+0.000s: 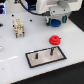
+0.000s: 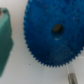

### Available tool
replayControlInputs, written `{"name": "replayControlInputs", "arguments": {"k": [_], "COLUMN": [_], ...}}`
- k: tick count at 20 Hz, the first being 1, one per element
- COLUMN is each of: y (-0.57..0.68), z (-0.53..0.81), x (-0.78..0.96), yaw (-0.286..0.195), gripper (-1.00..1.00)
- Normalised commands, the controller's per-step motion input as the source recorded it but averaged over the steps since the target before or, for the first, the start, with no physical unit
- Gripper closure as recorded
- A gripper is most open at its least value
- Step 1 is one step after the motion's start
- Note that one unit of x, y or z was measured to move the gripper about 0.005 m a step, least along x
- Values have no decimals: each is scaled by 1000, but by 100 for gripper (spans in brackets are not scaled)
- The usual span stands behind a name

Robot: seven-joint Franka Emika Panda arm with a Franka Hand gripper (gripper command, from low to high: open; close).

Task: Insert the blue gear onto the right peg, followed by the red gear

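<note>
Blue gear [image 2: 54, 33] fills your wrist view, centre hole near one o'clock; jaw state unreadable, so centre the gripper [image 1: 54, 21] over it before closing.

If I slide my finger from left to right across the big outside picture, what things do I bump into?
Beige block thing → white plate with black border → red gear → blue gear, under the gripper.

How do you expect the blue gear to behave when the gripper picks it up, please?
The blue gear looks like a flat, solid toothed disc, so it is probably stiff. Its teeth may help grip at the rim. Lying flat, it seems unlikely to roll, though it could slide on the smooth white table.
</note>
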Motion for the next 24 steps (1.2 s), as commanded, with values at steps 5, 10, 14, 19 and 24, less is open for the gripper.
{"name": "replayControlInputs", "arguments": {"k": [5, 10, 14, 19, 24], "y": [-34, -17, -154, -255, -201], "z": [100, 560, 613, 560, 532], "x": [-30, 317, 573, 684, 762], "yaw": [0, 0, 0, 0, 0], "gripper": [100, 100, 100, 100, 100]}}
